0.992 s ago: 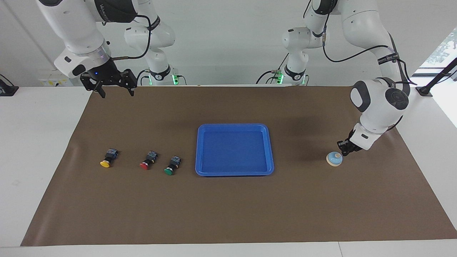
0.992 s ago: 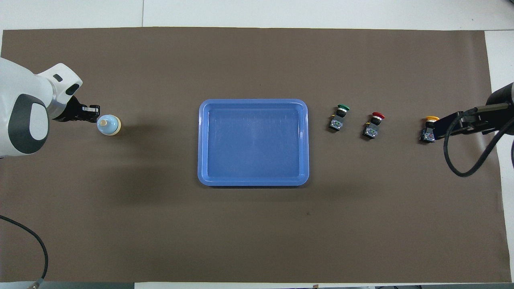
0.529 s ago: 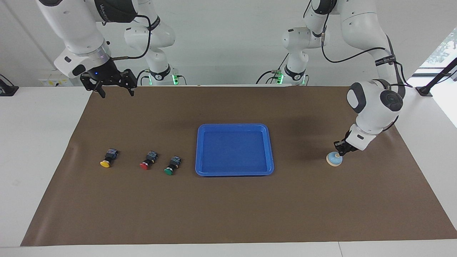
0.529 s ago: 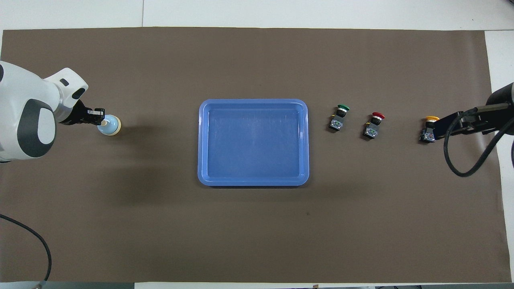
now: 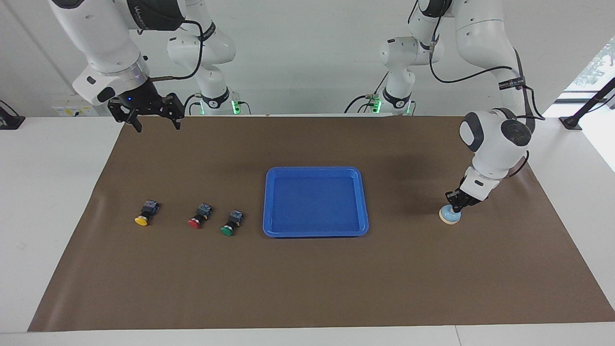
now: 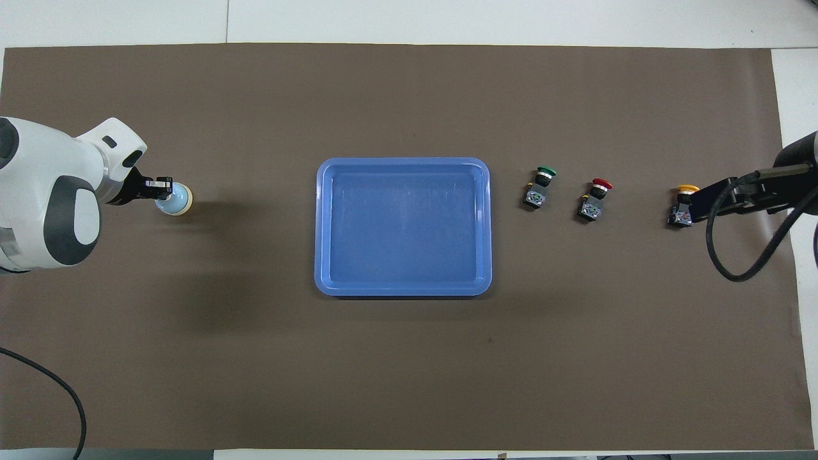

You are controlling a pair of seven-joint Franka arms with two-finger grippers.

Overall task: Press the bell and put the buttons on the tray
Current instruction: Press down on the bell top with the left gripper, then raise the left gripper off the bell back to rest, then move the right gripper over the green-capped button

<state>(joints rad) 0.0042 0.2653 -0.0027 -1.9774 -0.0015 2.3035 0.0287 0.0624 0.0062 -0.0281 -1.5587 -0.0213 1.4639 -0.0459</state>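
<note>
The light-blue bell (image 5: 450, 216) (image 6: 178, 201) stands on its cream base at the left arm's end of the table. My left gripper (image 5: 454, 202) (image 6: 163, 187) is shut, and its tips rest on the top of the bell and cover the knob. Three buttons lie in a row beside the blue tray (image 5: 315, 169) (image 6: 402, 161): green (image 5: 231, 224) (image 6: 540, 185), red (image 5: 199, 217) (image 6: 595, 197) and yellow (image 5: 144, 215) (image 6: 682, 204). My right gripper (image 5: 153, 126) (image 6: 702, 199) hangs open and empty, high over the mat's edge at the right arm's end.
A brown mat (image 5: 307, 288) covers most of the white table. The tray holds nothing. A black cable (image 6: 728, 255) loops down from the right arm.
My left gripper has slid from beside the bell onto its top, hiding the knob. The right arm, the buttons and the tray have not moved.
</note>
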